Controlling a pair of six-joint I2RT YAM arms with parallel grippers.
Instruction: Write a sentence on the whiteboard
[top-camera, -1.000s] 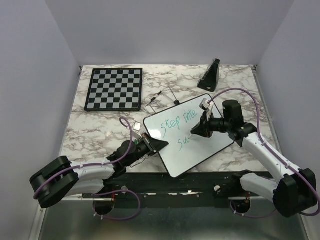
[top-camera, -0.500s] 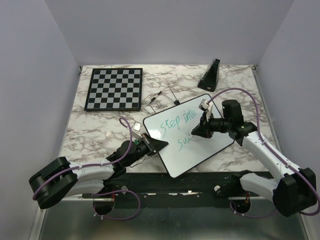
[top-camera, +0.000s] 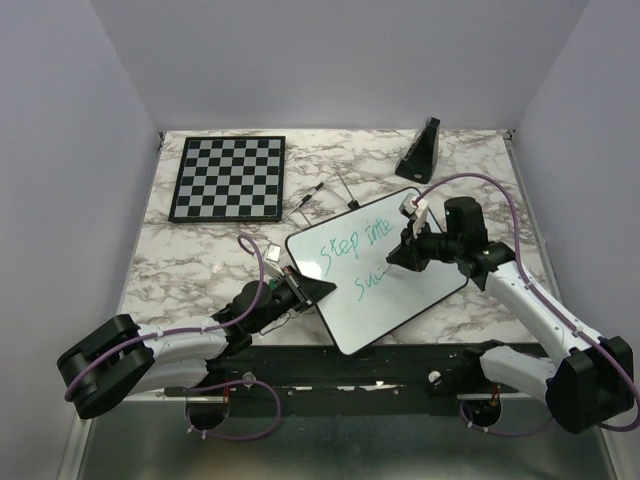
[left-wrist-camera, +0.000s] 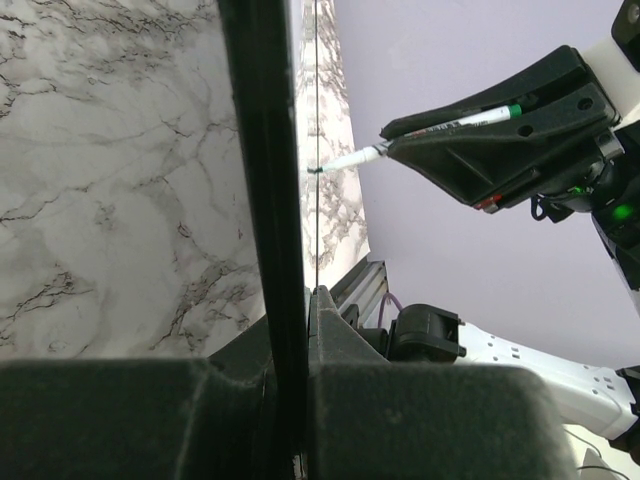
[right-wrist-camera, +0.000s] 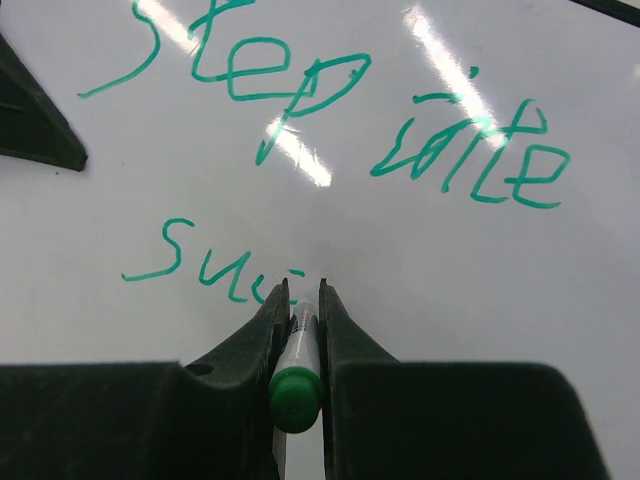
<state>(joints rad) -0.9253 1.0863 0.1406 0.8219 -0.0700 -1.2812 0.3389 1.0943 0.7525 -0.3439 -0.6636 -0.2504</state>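
The whiteboard (top-camera: 385, 290) lies tilted on the marble table, with teal-green writing (top-camera: 352, 246) "Step into" and below it "Suc" (right-wrist-camera: 200, 270). My right gripper (top-camera: 408, 256) is shut on a green-capped marker (right-wrist-camera: 297, 375), tip down on the board just right of "Suc". In the left wrist view the marker (left-wrist-camera: 440, 131) shows touching the board face. My left gripper (top-camera: 312, 292) is shut on the whiteboard's black rim (left-wrist-camera: 265, 200) at its near left edge.
A checkered chessboard (top-camera: 228, 177) lies at the back left. A black wedge-shaped stand (top-camera: 420, 150) is at the back right. The thin legs (top-camera: 325, 193) and crossbar of the whiteboard's stand stick out behind its back edge.
The right gripper has shifted slightly to the right along the second line, and the word there has grown by a stroke. The left arm has not moved.
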